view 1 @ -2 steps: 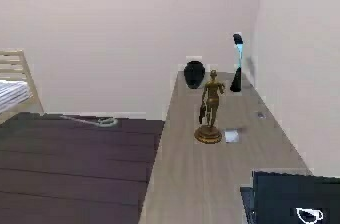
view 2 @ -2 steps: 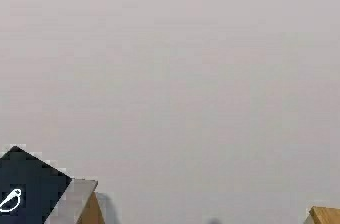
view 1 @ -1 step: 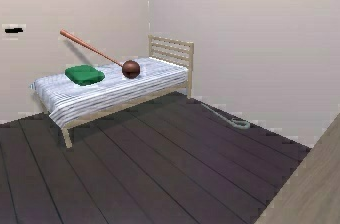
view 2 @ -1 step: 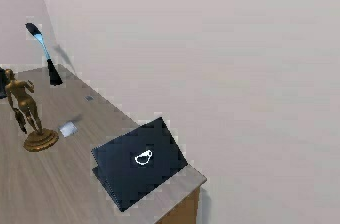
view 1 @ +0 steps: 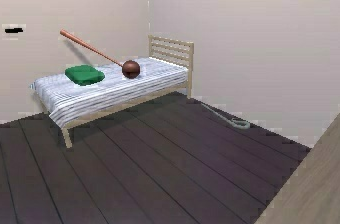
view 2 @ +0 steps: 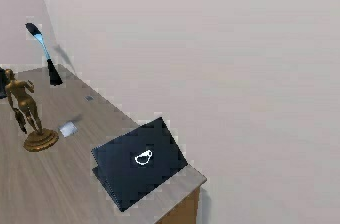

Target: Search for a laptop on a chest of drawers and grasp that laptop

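laptop [view 2: 141, 160] sits on the chest of drawers [view 2: 18, 185] at its end toward the arm side view's right, past the bronze statuette [view 2: 28, 112], long axis diagonal along the wall-side edge; gripper state and bearing: can't tell.

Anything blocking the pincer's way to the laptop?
Nothing visible does: the laptop lies alone at the right end of the chest top; the statuette and a small pale thing stand apart, to its left.
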